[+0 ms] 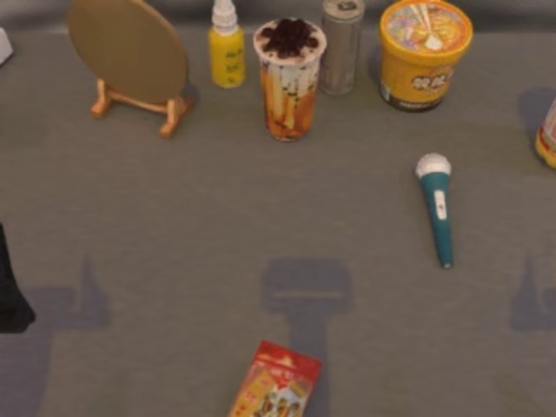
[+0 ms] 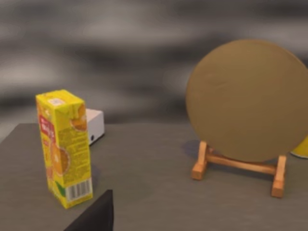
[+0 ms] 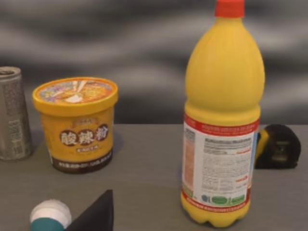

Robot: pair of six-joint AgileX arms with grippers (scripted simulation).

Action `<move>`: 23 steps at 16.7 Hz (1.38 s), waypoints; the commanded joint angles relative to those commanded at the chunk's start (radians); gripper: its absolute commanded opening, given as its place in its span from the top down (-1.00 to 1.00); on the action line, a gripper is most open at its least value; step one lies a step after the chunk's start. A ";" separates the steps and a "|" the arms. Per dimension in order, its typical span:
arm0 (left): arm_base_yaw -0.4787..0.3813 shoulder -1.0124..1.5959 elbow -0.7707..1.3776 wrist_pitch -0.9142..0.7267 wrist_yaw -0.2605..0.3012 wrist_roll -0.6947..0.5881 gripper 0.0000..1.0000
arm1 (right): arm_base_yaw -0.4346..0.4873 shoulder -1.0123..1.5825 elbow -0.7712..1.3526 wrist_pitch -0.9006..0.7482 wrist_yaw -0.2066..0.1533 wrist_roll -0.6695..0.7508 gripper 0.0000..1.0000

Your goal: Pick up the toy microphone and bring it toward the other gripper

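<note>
Nothing of the task looks done yet: the toy microphone (image 1: 436, 207) lies flat and untouched on the bench (image 1: 174, 226), its white head toward the yellow noodle tub (image 1: 424, 52). In the right wrist view that head shows just beside the one dark fingertip of the right claw (image 3: 96, 214), so I judge this arm the nearer; the other arm shows only as a dark shape at the top view's left edge. Whether either claw stands apart or together I cannot tell, and reaching, gripping, lifting and carrying across all remain.
</note>
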 joint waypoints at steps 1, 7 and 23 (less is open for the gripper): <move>0.000 0.000 0.000 0.000 0.000 0.000 -1.00 | 0.000 0.000 0.000 0.000 0.000 0.000 -1.00; 0.000 0.000 0.000 0.000 0.000 0.000 -1.00 | 0.043 0.157 0.149 -0.099 0.002 0.044 -1.00; 0.000 0.000 0.000 0.000 0.000 0.000 -1.00 | 0.335 1.670 1.228 -0.853 0.037 0.360 -1.00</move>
